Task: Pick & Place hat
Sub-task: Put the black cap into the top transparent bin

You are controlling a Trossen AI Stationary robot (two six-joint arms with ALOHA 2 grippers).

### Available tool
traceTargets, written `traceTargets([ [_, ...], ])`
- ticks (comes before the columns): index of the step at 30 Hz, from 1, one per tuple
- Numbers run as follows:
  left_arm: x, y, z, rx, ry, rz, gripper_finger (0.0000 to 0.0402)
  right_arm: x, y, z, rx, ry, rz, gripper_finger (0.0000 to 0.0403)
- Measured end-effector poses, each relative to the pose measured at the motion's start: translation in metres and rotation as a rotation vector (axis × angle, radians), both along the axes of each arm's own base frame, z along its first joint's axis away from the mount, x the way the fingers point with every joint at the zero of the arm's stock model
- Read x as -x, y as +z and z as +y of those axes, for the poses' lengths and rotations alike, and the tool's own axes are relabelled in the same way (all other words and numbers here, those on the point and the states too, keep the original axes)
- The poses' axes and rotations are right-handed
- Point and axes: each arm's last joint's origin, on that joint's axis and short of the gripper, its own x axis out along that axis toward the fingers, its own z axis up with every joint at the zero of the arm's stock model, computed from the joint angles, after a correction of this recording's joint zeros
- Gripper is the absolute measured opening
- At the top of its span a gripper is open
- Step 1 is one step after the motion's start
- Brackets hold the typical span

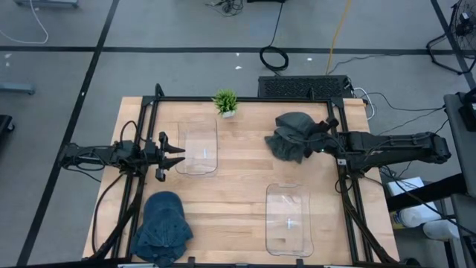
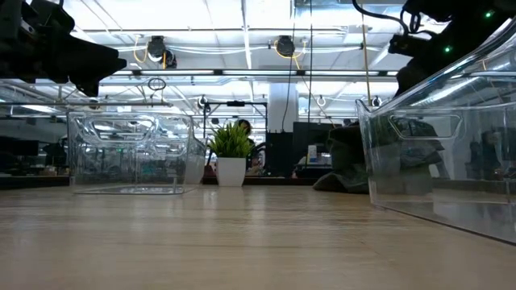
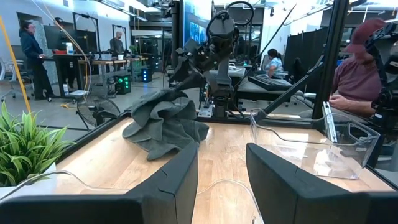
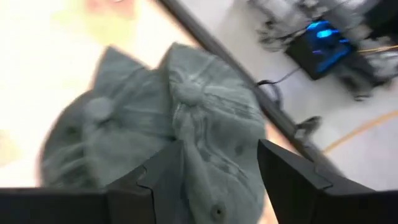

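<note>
A pile of grey-green hats lies on the table near its far right corner; it also shows in the left wrist view and, dark, in the low view. My right gripper is open over the pile's right side. In its wrist view the fingers stand on either side of a hat's crown. A blue hat rests flat at the near left corner. My left gripper waits open at the table's left, pointing right. My right gripper comes at the grey-green hats from the table's right, slanting down, with its open fingers either side of the top hat's crown. I cannot tell whether they touch the cloth.
One clear bin stands just right of my left gripper, and another at the near centre-right. A small potted plant stands at the far edge. A black frame borders the table. People sit and stand in the room beyond.
</note>
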Motion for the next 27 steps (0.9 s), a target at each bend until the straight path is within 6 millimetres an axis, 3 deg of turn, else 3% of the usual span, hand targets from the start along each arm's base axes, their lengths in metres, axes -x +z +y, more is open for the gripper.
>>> traceTargets([
  [9, 0.000, 0.000, 0.000, 0.000, -0.001, 0.000, 0.0145, -0.001, -0.023, 0.001, 0.027, 0.094, 0.060, 0.0201],
  [20, 0.000, 0.000, 0.000, 0.000, -0.001, 0.000, 0.0145, -0.014, -0.016, 0.003, 0.004, 0.232, -0.040, 0.0203],
  [27, 0.000, 0.000, 0.000, 0.000, -0.001, 0.000, 0.0145, -0.025, -0.029, 0.000, 0.061, 0.208, 0.081, 0.0201],
])
